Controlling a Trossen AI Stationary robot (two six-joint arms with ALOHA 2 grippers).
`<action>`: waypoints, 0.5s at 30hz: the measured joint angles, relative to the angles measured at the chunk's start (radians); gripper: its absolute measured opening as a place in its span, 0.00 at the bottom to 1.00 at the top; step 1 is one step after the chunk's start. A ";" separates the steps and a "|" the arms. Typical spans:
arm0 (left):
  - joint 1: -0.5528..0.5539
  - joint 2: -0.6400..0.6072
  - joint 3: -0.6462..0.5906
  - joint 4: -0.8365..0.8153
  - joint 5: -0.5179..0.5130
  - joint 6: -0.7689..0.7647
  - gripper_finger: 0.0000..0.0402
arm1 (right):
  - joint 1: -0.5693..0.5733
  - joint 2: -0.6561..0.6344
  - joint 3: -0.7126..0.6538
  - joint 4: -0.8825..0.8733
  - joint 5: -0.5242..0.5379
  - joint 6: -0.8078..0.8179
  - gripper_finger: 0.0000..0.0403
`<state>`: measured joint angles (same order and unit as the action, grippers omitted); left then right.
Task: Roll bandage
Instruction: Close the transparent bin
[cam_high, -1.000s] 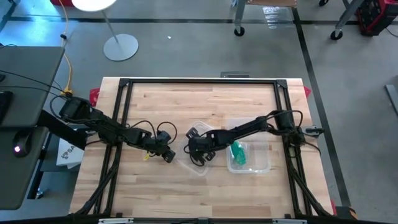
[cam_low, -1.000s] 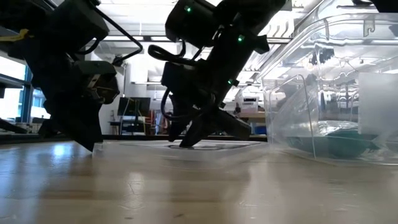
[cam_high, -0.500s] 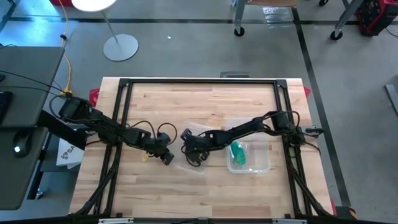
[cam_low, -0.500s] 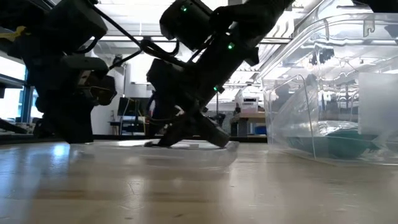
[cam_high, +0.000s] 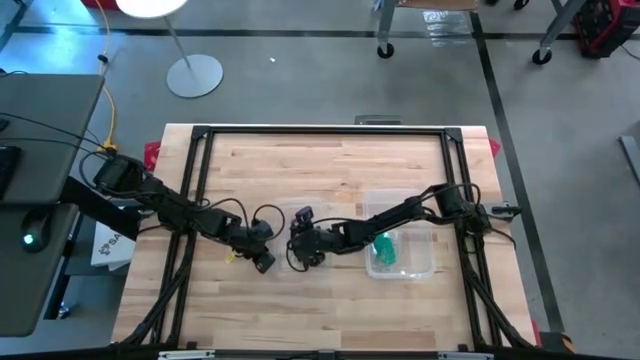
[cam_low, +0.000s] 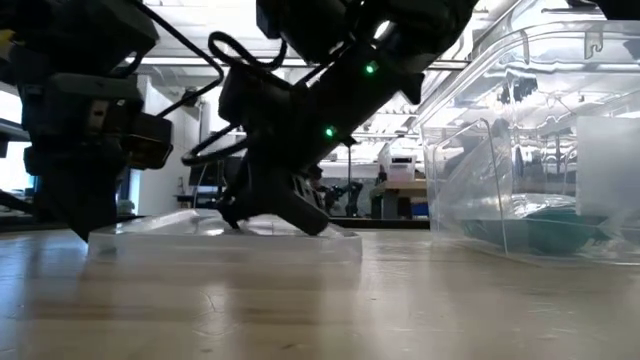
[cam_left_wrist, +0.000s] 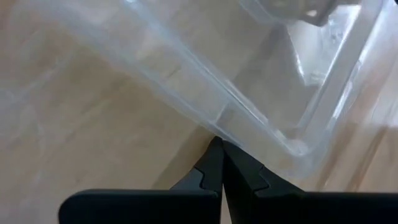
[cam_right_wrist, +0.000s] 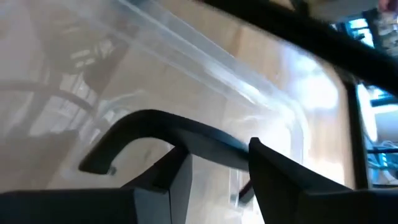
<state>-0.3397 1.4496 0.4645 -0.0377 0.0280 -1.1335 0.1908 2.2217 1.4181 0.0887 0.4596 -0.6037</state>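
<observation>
The right gripper (cam_right_wrist: 214, 165) is clamping the black handle (cam_right_wrist: 155, 127) of a clear lid (cam_low: 225, 240) (flat on the table (cam_high: 340, 310)). The left gripper (cam_left_wrist: 221, 155), fingers pressed together and holding nothing, is touching the lid's edge. The green bandage (cam_high: 383, 247) is lying in the clear box (cam_high: 425, 262).

Both arms were matte black, jointed, with loose black cables looping beside them. The right arm (cam_low: 340, 60) showed small green lights. The left gripper (cam_left_wrist: 219, 163) had dark, tapered fingers.

bandage (cam_high: 383, 249) in box (cam_high: 425, 268), lid (cam_low: 225, 244) left
</observation>
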 joint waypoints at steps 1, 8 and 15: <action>-0.003 0.000 0.001 -0.006 0.000 -0.003 0.00 | 0.005 -0.005 0.000 0.004 0.007 0.002 0.35; -0.021 -0.003 0.000 -0.012 -0.002 -0.018 0.00 | -0.001 -0.009 0.002 0.007 -0.117 0.034 0.35; -0.037 -0.004 -0.001 -0.012 -0.012 -0.042 0.00 | -0.021 -0.010 0.006 0.013 -0.135 0.301 0.35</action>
<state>-0.3762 1.4460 0.4633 -0.0494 0.0156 -1.1757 0.1699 2.2120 1.4238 0.1017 0.3248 -0.3022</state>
